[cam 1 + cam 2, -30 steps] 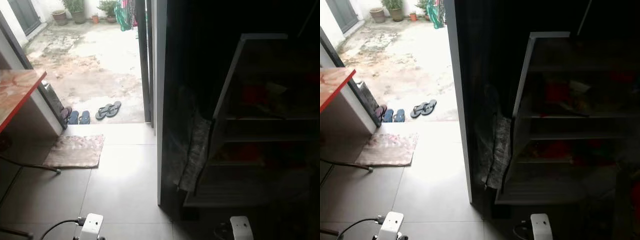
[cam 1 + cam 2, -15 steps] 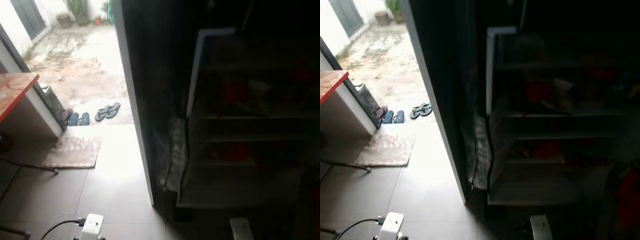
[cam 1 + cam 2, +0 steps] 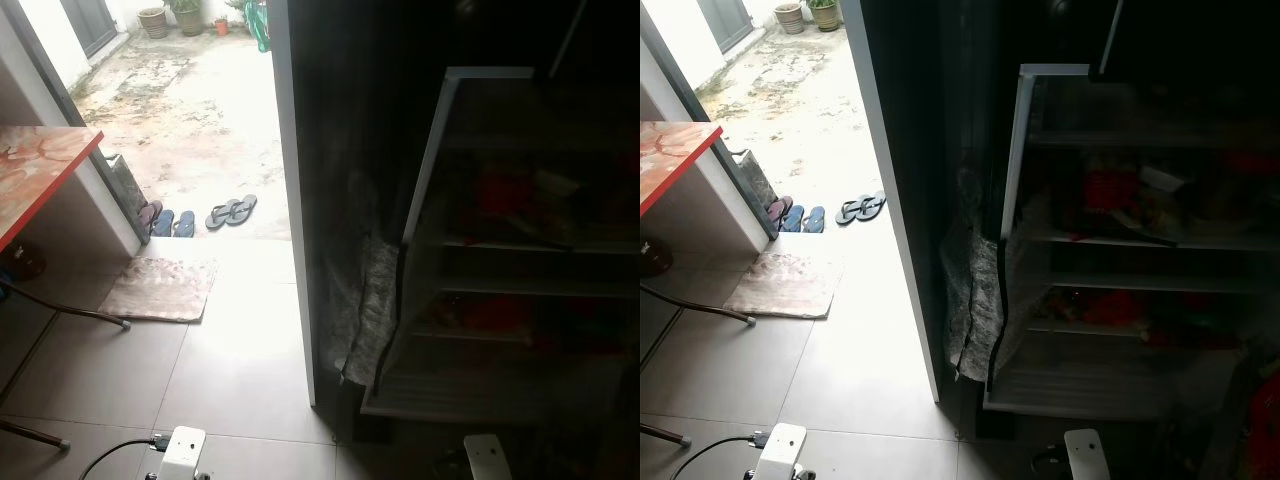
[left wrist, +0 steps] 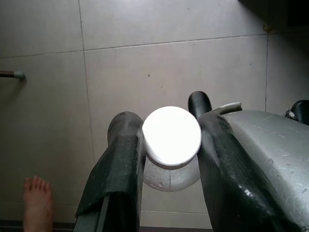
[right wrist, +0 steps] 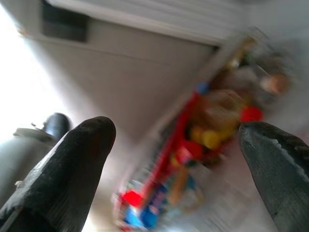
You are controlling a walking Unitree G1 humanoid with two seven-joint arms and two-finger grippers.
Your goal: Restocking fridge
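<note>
The left end effector (image 4: 170,159) has two long, glossy black fingers (image 4: 120,164) beside a smooth silver-grey shell. The right end effector (image 5: 178,159) has matte black rounded fingertips (image 5: 77,154). Each wrist carries a white housing; a black cable plugs into the left housing (image 3: 183,452).

floor (image 3: 240,370): tiled | doormat (image 3: 160,289) | fridge shelves (image 3: 1120,240): dim, possibly red packets

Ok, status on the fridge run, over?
Left pincer shut on white-capped bottle. Right pincer open, empty. Fridge open ahead. Grey cloth hanging at its door edge.
</note>
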